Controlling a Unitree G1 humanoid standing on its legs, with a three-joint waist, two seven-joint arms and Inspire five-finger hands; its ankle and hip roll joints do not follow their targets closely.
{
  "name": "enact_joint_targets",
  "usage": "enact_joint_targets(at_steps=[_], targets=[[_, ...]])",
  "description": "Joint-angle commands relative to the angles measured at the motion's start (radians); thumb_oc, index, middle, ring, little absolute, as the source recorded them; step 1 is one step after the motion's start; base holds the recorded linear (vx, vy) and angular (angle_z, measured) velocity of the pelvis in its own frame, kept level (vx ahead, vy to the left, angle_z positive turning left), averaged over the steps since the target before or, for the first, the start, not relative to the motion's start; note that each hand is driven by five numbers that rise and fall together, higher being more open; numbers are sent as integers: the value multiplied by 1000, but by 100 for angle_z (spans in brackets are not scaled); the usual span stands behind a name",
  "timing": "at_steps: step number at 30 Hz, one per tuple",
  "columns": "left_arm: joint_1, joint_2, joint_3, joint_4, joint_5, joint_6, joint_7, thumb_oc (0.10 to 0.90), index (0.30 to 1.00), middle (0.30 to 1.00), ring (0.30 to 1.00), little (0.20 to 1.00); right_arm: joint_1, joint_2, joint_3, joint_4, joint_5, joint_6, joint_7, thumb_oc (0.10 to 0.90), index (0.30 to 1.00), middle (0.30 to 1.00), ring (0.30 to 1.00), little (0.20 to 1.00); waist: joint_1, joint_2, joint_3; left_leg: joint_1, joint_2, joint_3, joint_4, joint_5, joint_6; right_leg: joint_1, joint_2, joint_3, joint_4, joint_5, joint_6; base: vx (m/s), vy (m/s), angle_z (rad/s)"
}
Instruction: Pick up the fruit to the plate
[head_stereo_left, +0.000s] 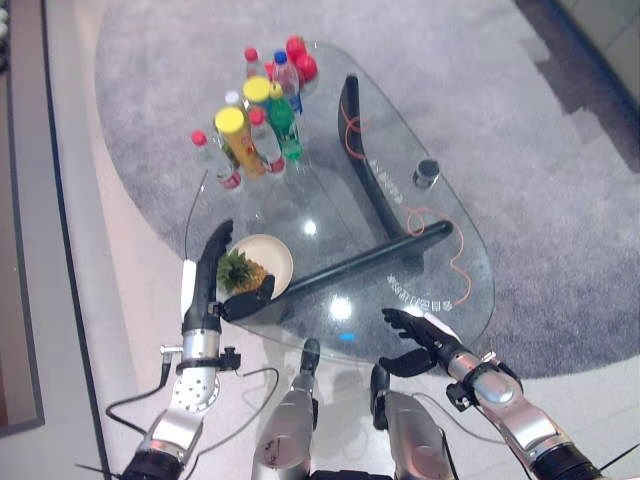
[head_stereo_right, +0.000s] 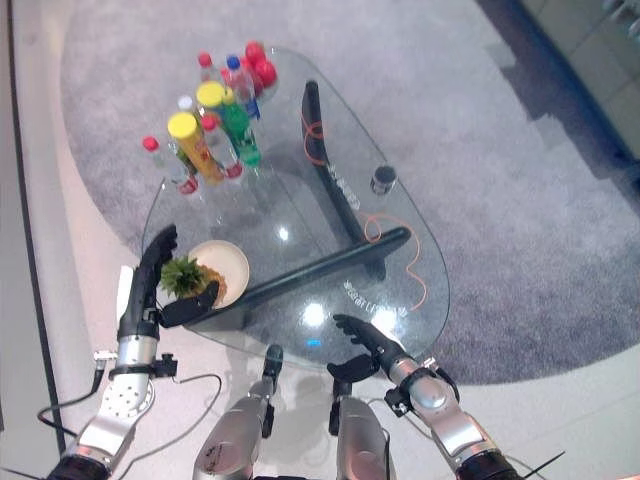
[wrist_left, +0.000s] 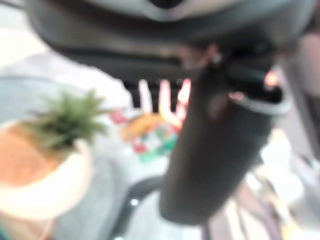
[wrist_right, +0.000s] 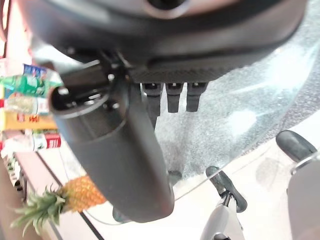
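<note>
fruit: pineapple (head_stereo_left: 243, 272) stands on the plate (head_stereo_left: 278, 252), centre left of frame, leaves up
left hand (head_stereo_left: 213, 272): fingers straight well above the plate and fruit, not clamped
right hand (head_stereo_left: 420, 338): lower right, over the glass table (head_stereo_left: 440, 250), fingers relaxed and apart, empty
step: placing looks done, released
next: pull left hand clear without nudging the fruit
clutter: bottles (head_stereo_left: 258, 120) upper centre, close together

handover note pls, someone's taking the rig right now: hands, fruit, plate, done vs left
Left hand: open, fingers straight well above the plate and pineapple.
Right hand: open and empty at the glass table's near edge.
Pineapple: standing on the cream plate, leafy crown up.
Done: fruit looks placed on the plate.
Left: draw the left hand clear; check that the pineapple sits steady.
</note>
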Motion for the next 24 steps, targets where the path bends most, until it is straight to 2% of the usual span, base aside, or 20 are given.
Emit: enact_joint_targets(at_steps=[1,2,7,9,14,18,21,24], targets=[[15,23,30,0,-74,-42,-23,800,900,900,900,900,41,31,0,-20,-5,-83,-30,800,900,900,900,900,-7,-90,-139,88,-101,0,20,-125,41,123,3,-8,-275,154,69,60,-37,4],[39,-4,29,64,-110,-30,-39,800,900,900,900,900,58,57,-11,29,7,-75,-39,800,900,900,900,900,-7,-91,-168,112,-97,3,5,-124,43,145,3,-9,-287,156,70,67,-44,10],[60,-51,37,211,-182,0,-101,800,900,900,900,900,65,102,-30,143,31,-42,-67,800,900,900,900,900,-9,-90,-207,148,-88,14,-21,-123,44,178,3,-9,-309,160,71,24,-14,7],[63,-75,39,306,-240,47,-163,800,900,900,900,900,59,135,-48,244,62,-21,-75,800,900,900,900,900,-12,-88,-227,163,-84,25,-30,-126,46,193,4,-6,-323,165,72,18,-3,0],[36,-120,61,518,-300,105,-277,800,900,900,900,900,44,171,-71,469,79,-37,-95,800,900,900,900,900,-18,-79,-263,180,-78,49,-37,-132,52,207,4,0,-342,173,71,33,6,-1],[8,-153,91,692,-348,173,-294,800,900,900,900,900,21,202,-92,643,110,-33,-109,800,900,900,900,900,-22,-74,-290,190,-76,66,-40,-139,55,215,2,2,-353,176,70,47,22,-2],[-6,-169,121,815,-389,210,-317,800,900,900,900,900,6,225,-110,777,112,-53,-98,800,900,900,900,900,-22,-71,-310,193,-73,76,-40,-144,57,213,1,4,-353,173,69,51,21,-8],[-16,-174,133,878,-387,207,-311,800,900,900,900,900,-3,240,-119,847,105,-60,-98,800,900,900,900,900,-21,-68,-318,196,-73,81,-40,-148,58,215,-1,4,-353,171,69,27,18,-17]])
